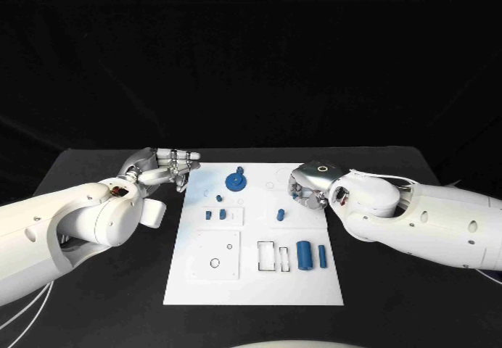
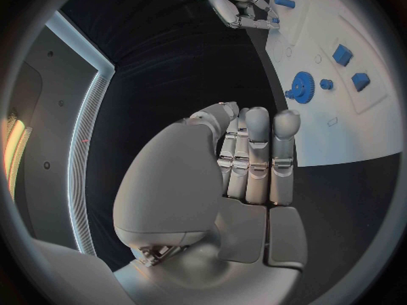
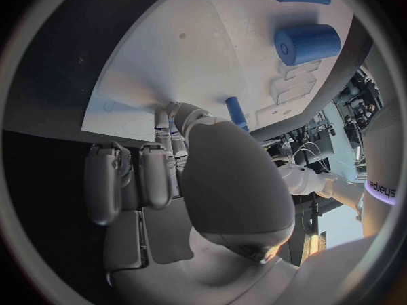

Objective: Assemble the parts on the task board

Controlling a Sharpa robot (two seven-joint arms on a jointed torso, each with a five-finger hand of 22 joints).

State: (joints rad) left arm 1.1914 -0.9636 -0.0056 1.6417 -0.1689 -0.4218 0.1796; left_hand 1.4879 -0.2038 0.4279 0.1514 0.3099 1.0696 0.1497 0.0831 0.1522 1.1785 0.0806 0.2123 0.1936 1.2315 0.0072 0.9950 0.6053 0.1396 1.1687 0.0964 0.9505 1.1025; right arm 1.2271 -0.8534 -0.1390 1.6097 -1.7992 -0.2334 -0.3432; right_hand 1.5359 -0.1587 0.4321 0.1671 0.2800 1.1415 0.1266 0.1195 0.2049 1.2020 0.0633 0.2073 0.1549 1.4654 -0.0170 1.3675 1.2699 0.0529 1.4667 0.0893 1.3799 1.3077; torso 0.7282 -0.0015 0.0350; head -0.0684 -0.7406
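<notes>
White and flat, the task board (image 1: 210,283) lies in the middle of the black worktop (image 1: 94,319), with blue parts spread across it. A blue gear (image 1: 237,180) sits near the board's far edge, and in the left wrist view it shows its toothed rim (image 2: 299,87). Nearer the middle lie two small blue blocks (image 1: 215,214) on a raised oblong panel, a tiny blue peg (image 1: 219,197) just beyond them, and a short blue pin (image 1: 281,214) to the right. At the near right of the board a thick blue cylinder (image 1: 303,254) lies beside a thinner blue rod (image 1: 322,255), both next to two rectangular slots (image 1: 274,257). A square plate (image 1: 217,253) with a round hole takes up the board's near left part.

The left robot hand (image 1: 167,167) hovers at the board's far left corner, just off its edge, its fingers held straight and close together with nothing in them. The right robot hand (image 1: 309,187) is at the board's right edge, level with the gear, fingers bent downward toward the board surface; in the right wrist view its fingertips (image 3: 163,118) are above the white surface, and I cannot tell whether they pinch anything
</notes>
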